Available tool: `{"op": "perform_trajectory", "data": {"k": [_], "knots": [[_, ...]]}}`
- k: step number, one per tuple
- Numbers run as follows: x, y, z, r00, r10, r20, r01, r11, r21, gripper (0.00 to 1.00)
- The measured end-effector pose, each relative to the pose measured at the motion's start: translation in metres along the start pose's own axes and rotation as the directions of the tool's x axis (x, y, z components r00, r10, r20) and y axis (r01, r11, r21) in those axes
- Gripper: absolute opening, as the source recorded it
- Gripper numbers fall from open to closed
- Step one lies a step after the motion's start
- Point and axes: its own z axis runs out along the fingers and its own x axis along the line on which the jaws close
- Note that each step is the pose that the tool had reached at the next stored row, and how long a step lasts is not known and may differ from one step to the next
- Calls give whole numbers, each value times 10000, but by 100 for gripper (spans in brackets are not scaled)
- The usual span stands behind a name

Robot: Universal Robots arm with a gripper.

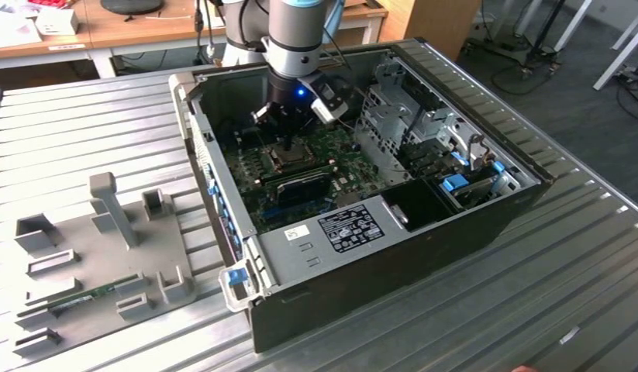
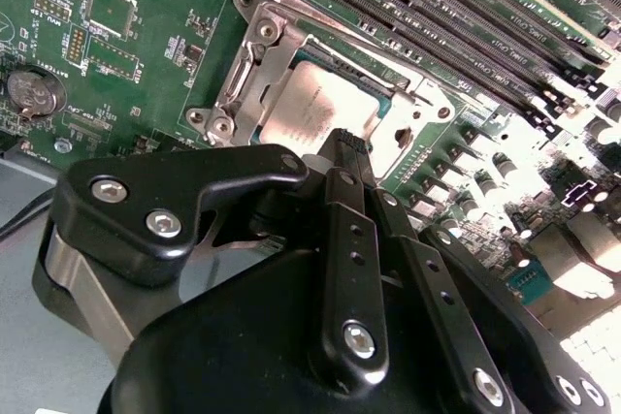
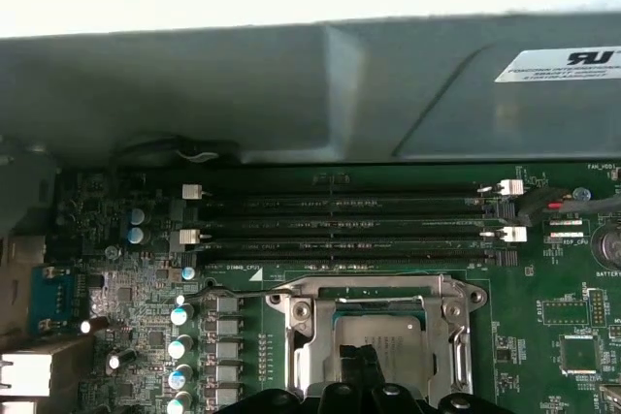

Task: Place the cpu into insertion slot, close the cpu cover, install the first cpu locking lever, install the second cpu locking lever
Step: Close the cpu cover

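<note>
The cpu (image 2: 303,109) (image 3: 380,332), grey-topped, lies in the insertion slot (image 1: 291,159) on the green motherboard (image 2: 126,55). The silver cpu cover (image 3: 369,288) (image 2: 254,65) lies down flat around it, and the chip shows through its window. My gripper (image 2: 351,143) (image 3: 364,364) (image 1: 287,146) is shut, its black fingers pressed together with nothing between them. The tip hangs directly over the chip, at or just above its top near one edge. I can make out a silver locking lever at the cover's edge.
Long black memory slots (image 3: 340,225) (image 2: 437,16) run beside the socket. Capacitors (image 3: 179,346) and a coin battery (image 2: 34,89) stand nearby. The case wall (image 3: 320,94) and drive cage (image 1: 401,116) enclose the board. A grey fixture tray (image 1: 101,256) lies at the exterior view's left.
</note>
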Motion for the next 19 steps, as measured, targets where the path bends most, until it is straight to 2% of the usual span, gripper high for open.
{"op": "perform_trajectory", "data": {"k": [4,16,19], "knots": [[6,0,0,10000,-1,1,1,10000,1,10],[100,-4,2,10000,0,2,0,10000,41,10],[111,-23,0,10000,-1,1,1,10000,43,10]]}}
